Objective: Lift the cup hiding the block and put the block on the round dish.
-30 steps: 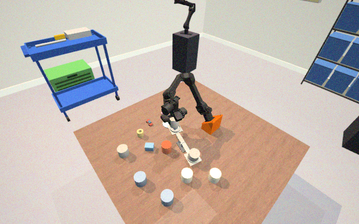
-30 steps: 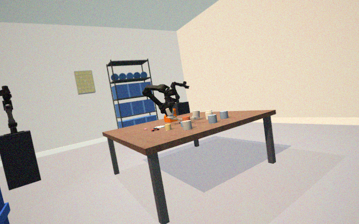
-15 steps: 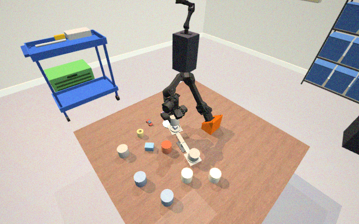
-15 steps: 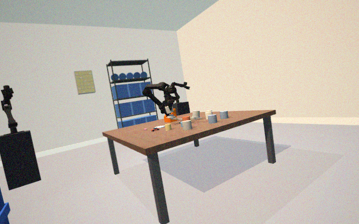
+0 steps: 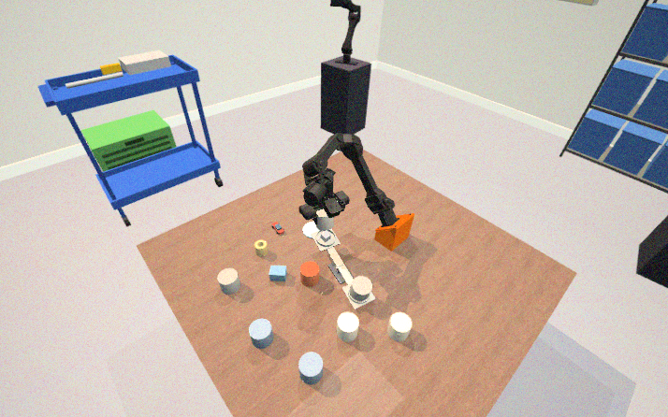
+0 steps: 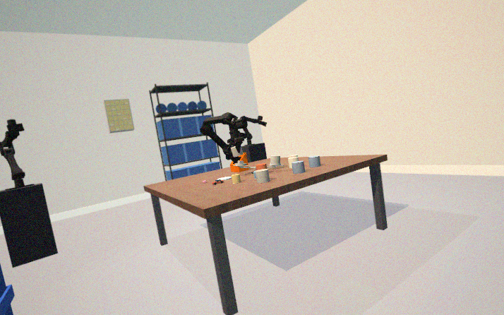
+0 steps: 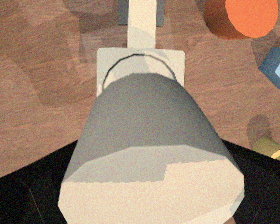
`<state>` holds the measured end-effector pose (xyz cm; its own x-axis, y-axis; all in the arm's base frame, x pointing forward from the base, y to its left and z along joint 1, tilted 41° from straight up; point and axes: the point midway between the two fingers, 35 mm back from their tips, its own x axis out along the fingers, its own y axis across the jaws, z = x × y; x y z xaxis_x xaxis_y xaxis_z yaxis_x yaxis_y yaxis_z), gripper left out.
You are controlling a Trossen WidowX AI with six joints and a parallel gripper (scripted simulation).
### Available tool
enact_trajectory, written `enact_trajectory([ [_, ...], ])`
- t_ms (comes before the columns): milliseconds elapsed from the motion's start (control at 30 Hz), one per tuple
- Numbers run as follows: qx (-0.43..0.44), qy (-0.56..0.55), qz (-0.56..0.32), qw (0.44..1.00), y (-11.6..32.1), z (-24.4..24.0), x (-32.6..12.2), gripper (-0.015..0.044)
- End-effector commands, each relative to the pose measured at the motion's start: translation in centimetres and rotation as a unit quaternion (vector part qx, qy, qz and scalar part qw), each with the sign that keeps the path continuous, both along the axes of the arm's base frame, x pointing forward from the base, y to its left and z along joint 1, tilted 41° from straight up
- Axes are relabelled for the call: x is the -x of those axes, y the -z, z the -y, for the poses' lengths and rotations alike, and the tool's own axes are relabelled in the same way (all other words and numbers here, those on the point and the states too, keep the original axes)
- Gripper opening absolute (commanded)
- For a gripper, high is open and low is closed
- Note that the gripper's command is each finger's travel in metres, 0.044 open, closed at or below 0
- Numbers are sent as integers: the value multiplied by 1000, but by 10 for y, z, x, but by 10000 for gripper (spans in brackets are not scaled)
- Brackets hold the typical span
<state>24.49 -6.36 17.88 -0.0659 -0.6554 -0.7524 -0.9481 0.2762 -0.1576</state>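
Observation:
My gripper is shut on a grey cup and holds it raised above the far end of the balance. A small pale block shows on that end's plate, under the raised cup; the cup hides it in the wrist view. The other grey cup stands on the near end. The white round dish lies flat beside the far end, partly covered by the arm and cup in the top view.
An orange-red cylinder and a blue block stand beside the balance. A yellow ring and toy car lie left of the dish. An orange holder is right of the arm. Several more cups stand toward the near side.

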Motion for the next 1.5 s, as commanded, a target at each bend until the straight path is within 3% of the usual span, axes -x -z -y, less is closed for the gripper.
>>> enact_trajectory([
  [0,-1,-3,3,1000,-5,-5,-1,0],
  [1467,2,-2,-1,1000,-8,-6,2,0],
])
